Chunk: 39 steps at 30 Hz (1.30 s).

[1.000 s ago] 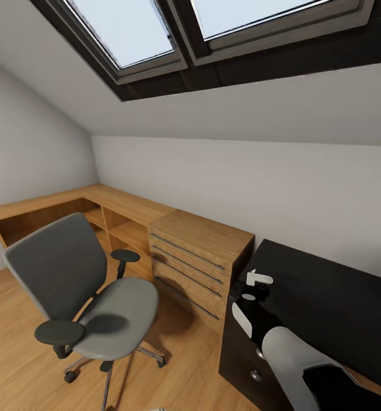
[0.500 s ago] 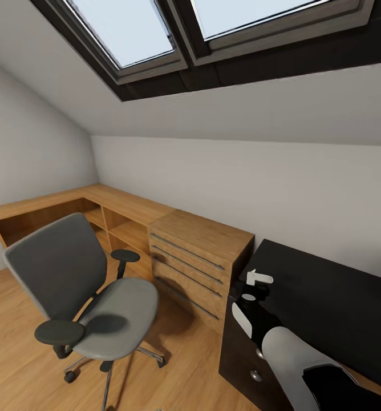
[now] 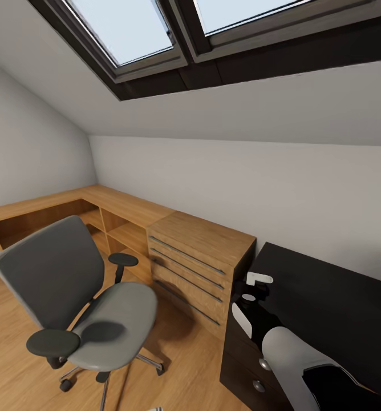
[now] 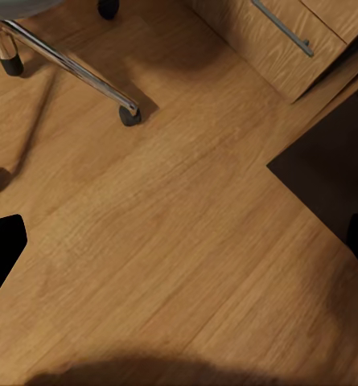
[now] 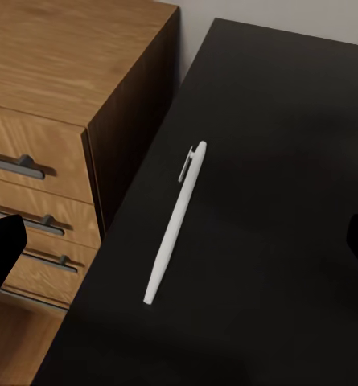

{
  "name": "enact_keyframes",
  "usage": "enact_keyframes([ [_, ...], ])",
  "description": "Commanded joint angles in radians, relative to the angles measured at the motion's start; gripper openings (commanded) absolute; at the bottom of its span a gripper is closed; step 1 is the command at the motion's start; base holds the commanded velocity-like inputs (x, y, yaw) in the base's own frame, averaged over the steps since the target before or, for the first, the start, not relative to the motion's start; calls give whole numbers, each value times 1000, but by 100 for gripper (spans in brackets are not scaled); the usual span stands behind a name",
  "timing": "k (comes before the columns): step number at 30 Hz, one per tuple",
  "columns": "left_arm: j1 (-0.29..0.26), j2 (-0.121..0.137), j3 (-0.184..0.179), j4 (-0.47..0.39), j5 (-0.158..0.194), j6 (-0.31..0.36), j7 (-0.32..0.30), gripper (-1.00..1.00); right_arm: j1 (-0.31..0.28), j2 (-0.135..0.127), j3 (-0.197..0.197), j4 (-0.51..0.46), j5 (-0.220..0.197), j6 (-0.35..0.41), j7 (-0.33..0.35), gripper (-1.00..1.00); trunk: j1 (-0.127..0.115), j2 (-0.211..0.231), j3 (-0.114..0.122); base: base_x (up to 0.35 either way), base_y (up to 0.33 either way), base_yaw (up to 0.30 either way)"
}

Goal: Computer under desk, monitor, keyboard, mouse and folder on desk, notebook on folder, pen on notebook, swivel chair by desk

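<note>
The swivel chair (image 3: 113,325) stands at the left on the wood floor, with a grey seat and backrest and black armrests; nothing lies on its seat. Its chrome leg and a castor (image 4: 130,117) show in the left wrist view. A thin white pen (image 5: 174,225) lies on the top of a black cabinet desk (image 5: 291,161); in the head view the pen (image 3: 260,278) sits at that top's near left corner. My right gripper (image 5: 180,245) hovers open straight over the pen, its fingers wide on either side. My left gripper (image 4: 179,241) hangs open over bare floor.
A light wooden drawer unit (image 3: 202,257) stands between the chair and the black cabinet desk (image 3: 327,308), which has round silver knobs (image 3: 264,363). A low wooden shelf (image 3: 53,208) runs along the left wall. A dark-framed skylight (image 3: 156,34) sits in the sloped ceiling above.
The whole head view has shifted slightly, so the chair sits lower and further left in the picture. My right arm holds the same place over the cabinet corner.
</note>
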<state>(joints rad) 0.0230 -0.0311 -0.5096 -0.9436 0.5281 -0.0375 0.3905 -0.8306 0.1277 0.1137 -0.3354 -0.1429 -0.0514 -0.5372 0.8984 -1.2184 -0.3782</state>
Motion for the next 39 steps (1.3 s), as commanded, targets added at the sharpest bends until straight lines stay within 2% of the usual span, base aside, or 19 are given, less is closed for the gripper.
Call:
enact_keyframes([
  [1, 0, 0, -3, -1, 10, -4, 5, 100, -1, 0, 8, 1, -11, -5, -5, 100, 0, -1, -1, 18, 0, 0],
  [18, 0, 2, -1, -9, 10, -4, 6, 100, -1, 0, 7, 2, -11, -5, -9, 100, 0, -1, -1, 25, 0, 0],
  [23, 0, 3, 3, -99, 10, 18, 6, 100, -1, -2, 6, 3, -12, -3, -8, 100, 0, -1, -1, 0, 0, 0],
  [24, 0, 3, 3, -142, 10, 44, 9, 100, -1, -2, 6, 4, -13, -1, -7, 100, 0, -1, -1, 0, 0, 0],
  [25, 0, 2, 5, -241, 9, 138, 40, 100, -1, -3, 4, 8, -15, 2, -6, 100, 0, -1, -1, 0, 0, 0],
  [26, 0, 0, 5, -295, 9, 192, 74, 100, -1, -4, 3, 10, -15, 4, -6, 100, 0, -1, -1, 0, 0, 0],
  [32, 0, -30, 5, -440, 9, 340, 196, 100, -1, -5, 1, 12, -16, 24, -4, 100, 0, -1, -1, 0, 0, 0],
  [33, -1, -39, 6, -455, 10, 361, 212, 100, -1, -5, 1, 13, -17, 28, -4, 100, 0, -1, -1, 0, 0, 0],
  [34, -12, -62, 8, -477, 10, 402, 238, 100, -1, -5, 0, 13, -17, 35, -4, 100, 0, -1, -1, 0, 0, 0],
  [35, -87, -117, 41, -492, 15, 505, 271, 100, -1, -10, 0, 14, -18, 46, 2, 100, 0, -1, -1, 0, 0, 0],
  [39, -156, -140, 88, -462, 30, 596, 279, 100, -2, -26, -1, 15, -20, 72, 10, 100, 0, -1, -1, 0, 0, 0],
])
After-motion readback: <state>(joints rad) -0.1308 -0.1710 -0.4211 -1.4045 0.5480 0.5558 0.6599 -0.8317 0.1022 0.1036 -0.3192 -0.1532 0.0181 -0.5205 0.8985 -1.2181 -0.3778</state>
